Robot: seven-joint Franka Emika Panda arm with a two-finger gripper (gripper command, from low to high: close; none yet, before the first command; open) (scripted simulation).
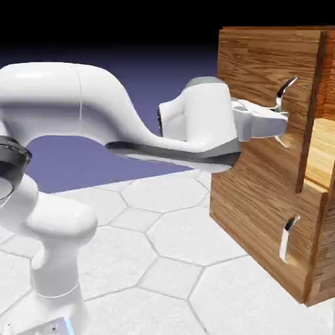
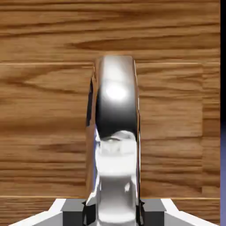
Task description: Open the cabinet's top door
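Observation:
The cabinet of reddish-brown wood stands at the right of the exterior view. Its top door is the upper panel and carries a long curved silver handle. My gripper reaches level to that handle and is shut on it. In the hand view the silver handle fills the middle, running up from between my grey fingers, with the door's wood behind it. The door stands slightly proud of the cabinet's side at its right edge.
The shorter lower panel sits below the top door with a smaller silver handle. A white hexagon-tiled floor spreads under the arm. My arm's base rises at the lower left.

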